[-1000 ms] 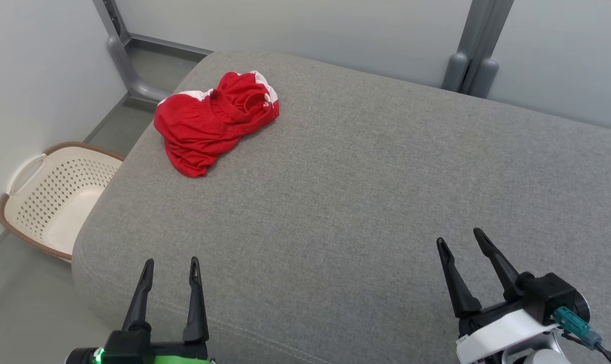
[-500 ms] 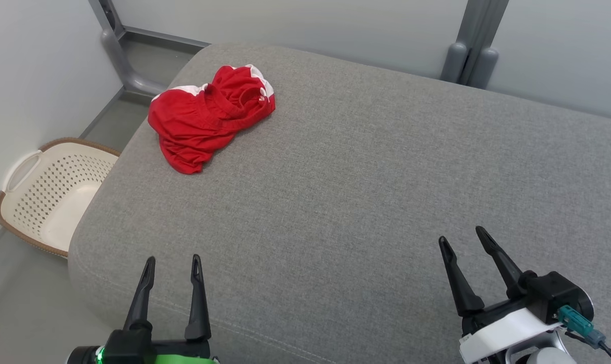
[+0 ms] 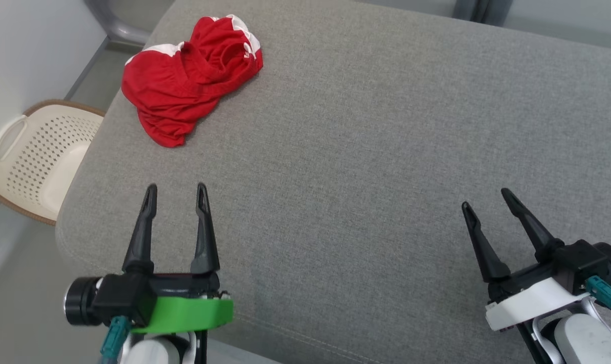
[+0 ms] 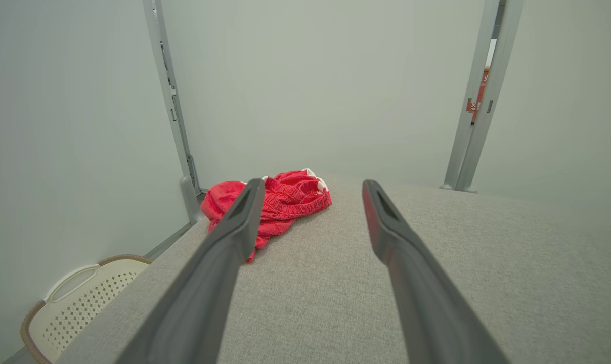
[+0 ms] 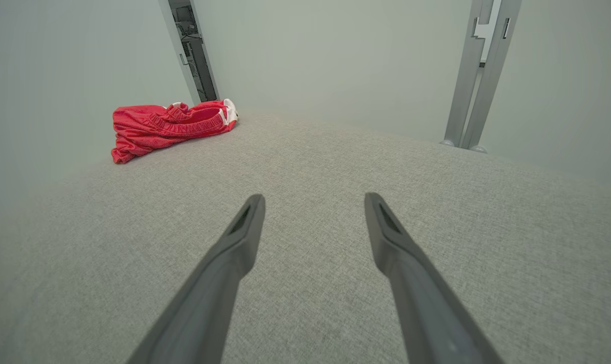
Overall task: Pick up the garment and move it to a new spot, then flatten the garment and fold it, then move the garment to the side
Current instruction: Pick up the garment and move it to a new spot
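- A crumpled red garment (image 3: 189, 76) with white trim is seen lying at the far left corner of the grey padded bench (image 3: 361, 151), close to its left edge
- The left pincer (image 3: 175, 188) is held over the near left part of the bench; its two dark fingers (image 3: 142, 237) are spread apart with nothing between them and are pointed toward the far left corner, well apart from the garment
- The right pincer (image 3: 486, 197) is held over the near right part of the bench, likewise spread and empty
- A cream perforated basket (image 3: 37, 156) with a brown rim is seen on the floor (image 3: 27, 283) just beside the bench's left edge
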You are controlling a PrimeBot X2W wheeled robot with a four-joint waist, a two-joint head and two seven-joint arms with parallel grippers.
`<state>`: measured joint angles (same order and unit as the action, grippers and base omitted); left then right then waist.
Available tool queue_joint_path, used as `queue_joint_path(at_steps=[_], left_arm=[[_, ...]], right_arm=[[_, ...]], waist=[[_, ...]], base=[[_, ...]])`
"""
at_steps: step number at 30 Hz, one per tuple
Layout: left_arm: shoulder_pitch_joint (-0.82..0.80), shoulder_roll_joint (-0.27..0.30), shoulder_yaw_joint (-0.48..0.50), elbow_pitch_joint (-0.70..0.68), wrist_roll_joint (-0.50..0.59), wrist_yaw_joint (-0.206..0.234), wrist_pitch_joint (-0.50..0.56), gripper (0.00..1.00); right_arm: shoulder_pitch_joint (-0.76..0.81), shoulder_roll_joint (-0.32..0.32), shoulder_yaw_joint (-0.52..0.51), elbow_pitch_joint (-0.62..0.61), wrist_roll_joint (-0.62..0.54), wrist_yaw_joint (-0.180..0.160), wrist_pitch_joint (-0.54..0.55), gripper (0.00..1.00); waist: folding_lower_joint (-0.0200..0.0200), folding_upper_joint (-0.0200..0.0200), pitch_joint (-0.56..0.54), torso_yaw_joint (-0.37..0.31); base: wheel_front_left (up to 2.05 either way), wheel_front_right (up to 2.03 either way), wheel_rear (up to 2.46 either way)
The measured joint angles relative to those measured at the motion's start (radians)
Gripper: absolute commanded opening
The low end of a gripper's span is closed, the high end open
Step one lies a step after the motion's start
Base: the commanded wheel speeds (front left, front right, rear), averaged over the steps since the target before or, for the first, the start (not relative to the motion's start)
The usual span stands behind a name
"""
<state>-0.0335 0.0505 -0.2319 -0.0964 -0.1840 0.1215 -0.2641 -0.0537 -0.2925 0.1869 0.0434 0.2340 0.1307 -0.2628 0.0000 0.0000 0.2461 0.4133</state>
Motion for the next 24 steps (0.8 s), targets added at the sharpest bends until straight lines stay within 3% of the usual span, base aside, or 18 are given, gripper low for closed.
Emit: queue_joint_path(at_steps=[6, 12, 19, 24], left_arm=[[-0.190, 0.000, 0.029, 0.051, 0.002, -0.004, 0.000, 1.00], [-0.469, 0.029, 0.062, 0.301, 0.018, -0.083, 0.007, 1.00], [-0.831, 0.091, 0.109, 0.591, -0.054, -0.161, 0.195, 1.00], [-0.989, 0.119, 0.140, 0.823, -0.120, -0.193, 0.361, 1.00]], right_arm=[[-0.037, -0.054, -0.011, -0.012, -0.002, 0.000, 0.000, 1.00], [-0.073, -0.101, -0.009, -0.024, -0.005, 0.000, 0.000, 1.00], [-0.103, -0.148, -0.028, -0.056, -0.008, 0.000, -0.001, 1.00], [-0.117, -0.165, -0.047, -0.093, -0.014, 0.002, -0.005, 1.00]], waist=[[0.0001, 0.0000, 0.097, -0.004], [0.0002, 0.0000, 0.190, -0.009], [0.0002, 0.0000, 0.290, -0.025], [0.0001, 0.0000, 0.351, -0.049]], base=[[0.00, 0.00, 0.00], [0.00, 0.00, 0.00], [0.00, 0.00, 0.00], [0.00, 0.00, 0.00]])
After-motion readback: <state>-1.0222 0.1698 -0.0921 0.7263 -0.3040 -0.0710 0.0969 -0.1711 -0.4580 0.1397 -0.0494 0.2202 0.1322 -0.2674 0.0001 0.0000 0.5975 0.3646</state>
